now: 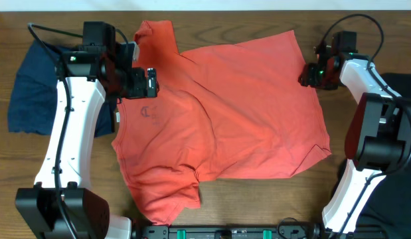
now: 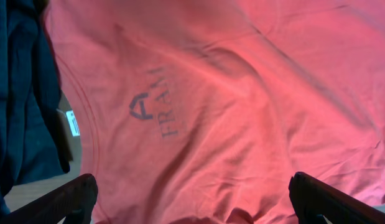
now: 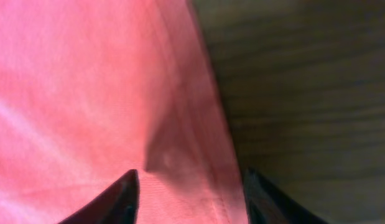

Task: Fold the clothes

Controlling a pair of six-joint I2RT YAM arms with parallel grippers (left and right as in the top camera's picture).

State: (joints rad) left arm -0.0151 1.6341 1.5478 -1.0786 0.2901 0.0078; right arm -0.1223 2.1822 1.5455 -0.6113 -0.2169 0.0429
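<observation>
Straddling T-shirt hem: right hand

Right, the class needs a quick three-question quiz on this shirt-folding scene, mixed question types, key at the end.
1. True or false: the T-shirt lies with its small dark logo facing up.
2. The navy garment lies on which side of the T-shirt, by the robot's own sides? A left, B right, C neither.
3. Fill in: the left fingers stand ___.
Key: 1 true; 2 A; 3 open.
</observation>
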